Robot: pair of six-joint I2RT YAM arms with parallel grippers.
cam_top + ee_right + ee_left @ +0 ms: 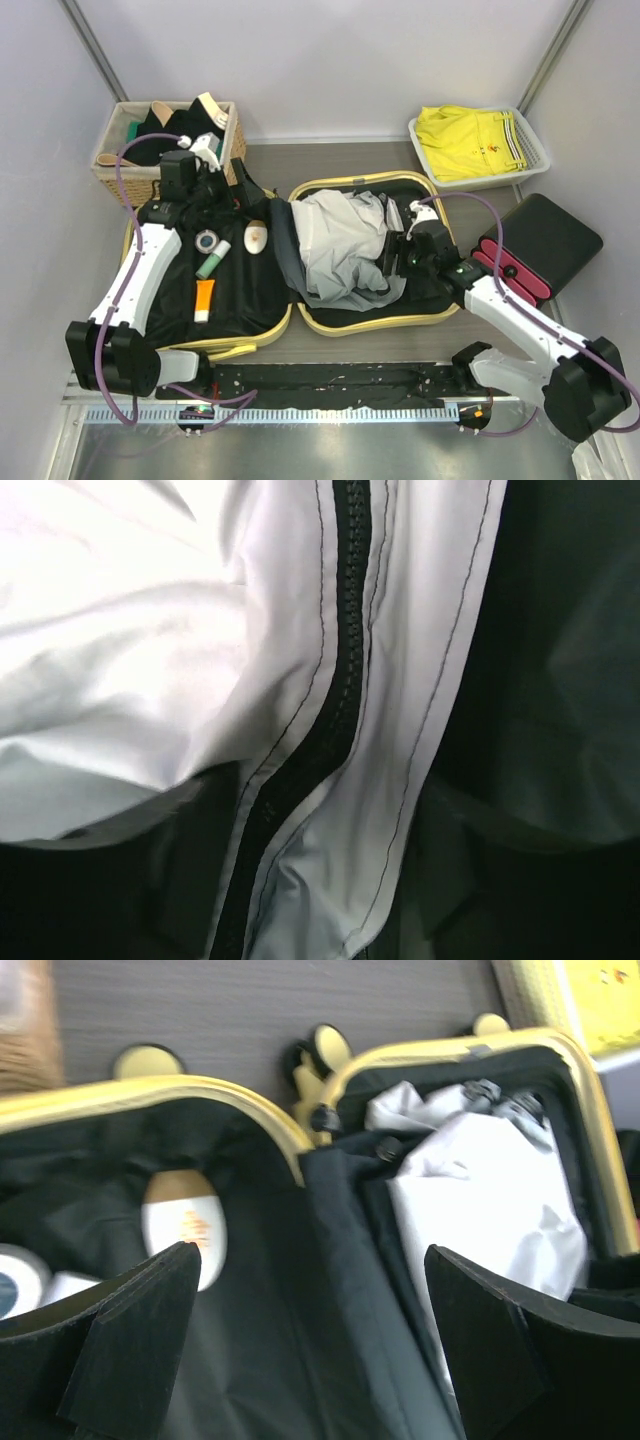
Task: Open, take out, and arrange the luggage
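Note:
The pale-yellow luggage [345, 328] lies open flat, both halves lined in black. The left half holds a white oval bottle [255, 237], a round tin [206, 241], a white-capped green tube [212, 262] and an orange tube [203, 298]. The right half holds a white-grey garment [340, 245]. My left gripper [228, 195] hovers open and empty over the left half's back edge; in its wrist view [310, 1340] it faces black lining [300, 1290], with the bottle [185, 1222] to the left. My right gripper [398, 255] is down in the right half, jaws apart around the garment's zipper strip [330, 720].
A wicker basket [165, 135] of dark clothes stands at the back left. A white tray [535, 150] with a yellow garment stands at the back right. A black box with red cylinders [540, 245] stands right of the luggage. Grey walls close in on both sides.

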